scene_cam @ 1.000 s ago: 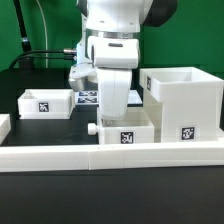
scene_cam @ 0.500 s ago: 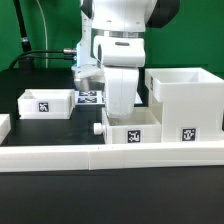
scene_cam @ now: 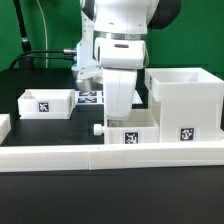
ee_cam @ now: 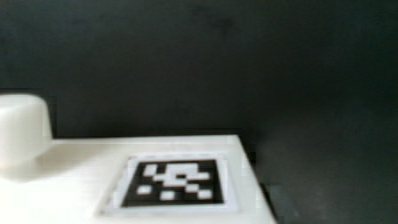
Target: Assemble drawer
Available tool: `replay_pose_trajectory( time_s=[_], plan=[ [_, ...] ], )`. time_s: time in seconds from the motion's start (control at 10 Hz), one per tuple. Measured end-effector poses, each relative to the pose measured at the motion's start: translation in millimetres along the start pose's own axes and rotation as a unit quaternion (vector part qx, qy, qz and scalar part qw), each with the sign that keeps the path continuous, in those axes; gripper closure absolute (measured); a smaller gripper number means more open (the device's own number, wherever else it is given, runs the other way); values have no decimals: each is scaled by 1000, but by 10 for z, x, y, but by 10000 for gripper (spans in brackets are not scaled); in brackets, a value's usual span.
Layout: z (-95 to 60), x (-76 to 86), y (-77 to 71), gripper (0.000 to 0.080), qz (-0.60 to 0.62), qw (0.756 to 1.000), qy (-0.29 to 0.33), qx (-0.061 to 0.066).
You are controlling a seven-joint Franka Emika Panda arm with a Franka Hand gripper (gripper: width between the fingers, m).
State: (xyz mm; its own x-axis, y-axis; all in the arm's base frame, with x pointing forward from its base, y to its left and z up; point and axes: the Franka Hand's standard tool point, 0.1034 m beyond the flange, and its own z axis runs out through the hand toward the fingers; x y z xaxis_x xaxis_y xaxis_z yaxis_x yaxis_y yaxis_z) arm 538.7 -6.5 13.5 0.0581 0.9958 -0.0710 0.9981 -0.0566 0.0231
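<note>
My gripper [scene_cam: 121, 114] reaches down into a small white knobbed tray [scene_cam: 140, 129] of the drawer. Its fingertips are hidden behind the tray's front wall. The tray has followed the gripper, so it looks shut on that wall. The tray rests on the table with its knob [scene_cam: 96, 128] toward the exterior view's left. Its other end is close beside the large white housing [scene_cam: 186, 102]. In the wrist view I see the tray's front face [ee_cam: 89, 160], its tag [ee_cam: 176, 183] and the knob [ee_cam: 20, 130]. A second tray [scene_cam: 45, 103] sits at the exterior view's left.
A long low white border rail [scene_cam: 100, 156] runs across the front, just before the tray and housing. The marker board [scene_cam: 88, 98] lies behind the arm, between the second tray and the housing. Cables hang at the back left.
The gripper and the knobbed tray shifted together toward the exterior view's right, closer to the housing, then eased back slightly. The housing has shifted slightly to the right, and the second tray has not moved.
</note>
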Motion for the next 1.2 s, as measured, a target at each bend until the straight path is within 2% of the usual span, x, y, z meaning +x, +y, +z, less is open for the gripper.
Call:
replay_pose_trajectory(
  time_s=[0.3, 0.7, 1.2],
  plan=[
    [5, -2, -4, 757, 5, 1000, 0, 0],
    [5, 104, -17, 757, 33, 999, 2, 1],
    [8, 102, -36, 757, 17, 1000, -4, 1]
  ],
)
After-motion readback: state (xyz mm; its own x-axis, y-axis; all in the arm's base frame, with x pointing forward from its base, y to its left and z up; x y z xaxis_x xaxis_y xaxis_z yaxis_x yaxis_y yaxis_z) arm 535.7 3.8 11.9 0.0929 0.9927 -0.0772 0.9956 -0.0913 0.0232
